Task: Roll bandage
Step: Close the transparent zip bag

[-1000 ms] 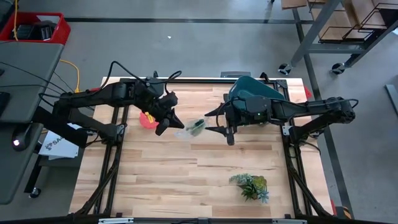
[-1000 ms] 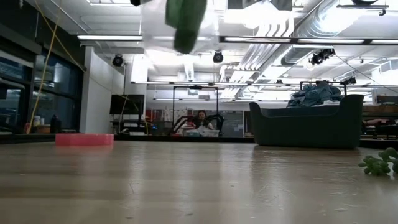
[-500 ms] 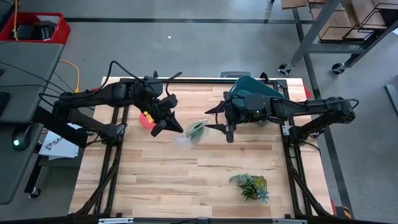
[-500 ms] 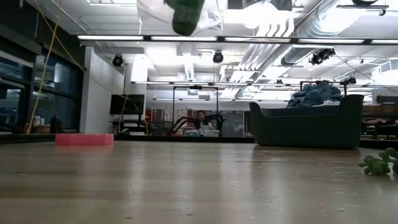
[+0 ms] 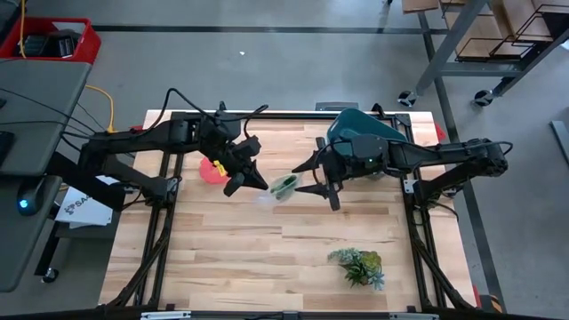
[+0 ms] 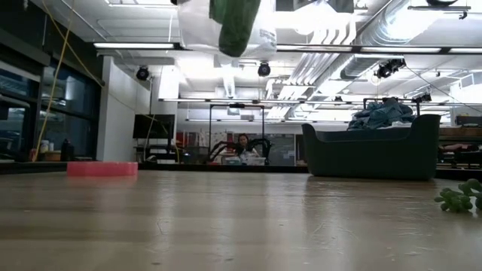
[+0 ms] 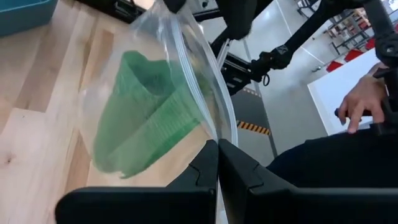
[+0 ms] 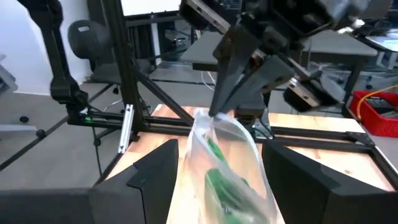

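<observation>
Since the frame 1 s back, the clear plastic bag (image 5: 283, 185) has shifted slightly right at the top of the low view, and both arms have shifted slightly over mid-table in the high view.

State now: the bandage (image 7: 146, 112) is a loosely folded green fabric strip sitting inside the bag, which hangs well above the wooden table (image 5: 222, 258). Left gripper (image 7: 217, 163) is clenched on the bag's zip edge; its 2 fingers meet on the plastic in the left wrist view. Right gripper (image 8: 217, 171) stands released, its 2 fingers spread either side of the bag's free end, not touching it as far as I can see.

My read: task is early. The bandage must leave the bag before any rolling can start.

Notes to myself for doing this step well:
- Keep the left pinch firm on the zip edge only; catching the fabric with it would trap the strip.
- Bring the right gripper onto the opposite lip of the bag, not the body, so the mouth can be pulled apart. I cannot tell whether the zip is sealed.
- Work over bare table, away from the pink dish (image 5: 211, 171), teal tub (image 5: 364, 127) and plant sprig (image 5: 357, 265).
- Thin plastic will slip and sway; move slowly.
</observation>
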